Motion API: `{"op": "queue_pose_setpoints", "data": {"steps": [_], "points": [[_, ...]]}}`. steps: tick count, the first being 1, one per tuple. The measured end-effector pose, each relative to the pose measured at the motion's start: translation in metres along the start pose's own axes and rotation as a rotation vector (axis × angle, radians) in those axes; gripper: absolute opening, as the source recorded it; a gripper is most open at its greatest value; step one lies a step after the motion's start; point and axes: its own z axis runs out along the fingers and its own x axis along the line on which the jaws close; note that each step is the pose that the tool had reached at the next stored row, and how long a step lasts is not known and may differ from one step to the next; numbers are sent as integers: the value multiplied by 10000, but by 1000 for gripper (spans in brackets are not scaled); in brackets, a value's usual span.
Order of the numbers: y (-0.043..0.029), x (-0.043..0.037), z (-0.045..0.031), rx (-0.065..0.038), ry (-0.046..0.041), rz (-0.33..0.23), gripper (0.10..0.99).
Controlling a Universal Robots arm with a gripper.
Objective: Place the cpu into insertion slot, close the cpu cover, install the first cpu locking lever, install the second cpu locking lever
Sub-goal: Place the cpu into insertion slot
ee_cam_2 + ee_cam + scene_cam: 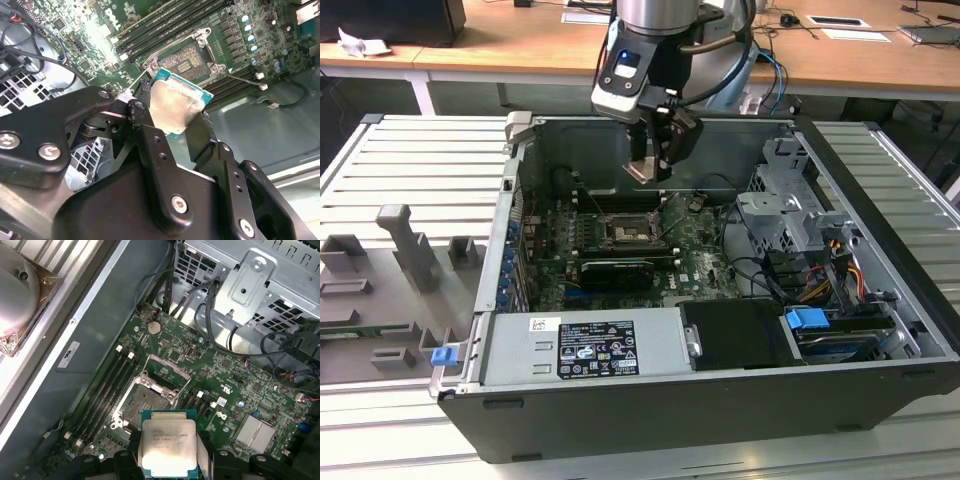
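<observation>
The cpu [167,450] has a pale silver-grey top with faint dark print and a teal-green rim. The pincer [170,117] is matte black with silver screw heads. The motherboard [225,390] is dark green, speckled with silver parts. The computer case [720,420] is dark grey, its power supply [510,350] light grey with a white label. The bench [420,160] is pale grey, ribbed in parallel lines.

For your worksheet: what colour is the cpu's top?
The cpu is pale silver-grey; clearest in the first wrist view.

Clear gap over socket [141,400] (RAM slots [106,389] adj.)
</observation>
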Motion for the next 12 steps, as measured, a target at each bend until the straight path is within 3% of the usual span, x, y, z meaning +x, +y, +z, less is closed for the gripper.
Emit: {"op": "queue_pose_setpoints", "data": {"steps": [12], "points": [[-17, 7, 49, -21, -87, 1139, 525]]}}
